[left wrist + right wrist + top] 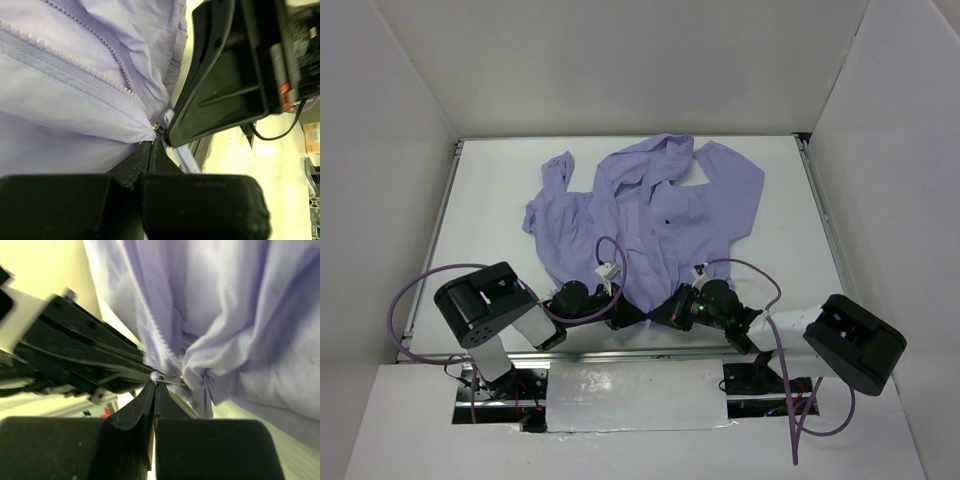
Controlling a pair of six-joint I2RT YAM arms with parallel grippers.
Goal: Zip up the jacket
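The lavender jacket (650,215) lies spread on the white table, hood at the far side, with a tiny dark mark on the chest. Its front zipper is open above the hem, and the teeth (75,65) run apart. My left gripper (623,319) is shut on the jacket's bottom edge right below the zipper's small metal slider (158,127). My right gripper (658,316) is shut at the same spot from the other side, pinching the metal zipper pull (169,380) beside bunched fabric (210,365). The two grippers almost touch.
The white table (790,260) is walled in by white panels on three sides. A rail runs along its near edge (650,355). Purple cables (610,245) loop over both arms. The right arm's finger (225,75) crowds the left wrist view.
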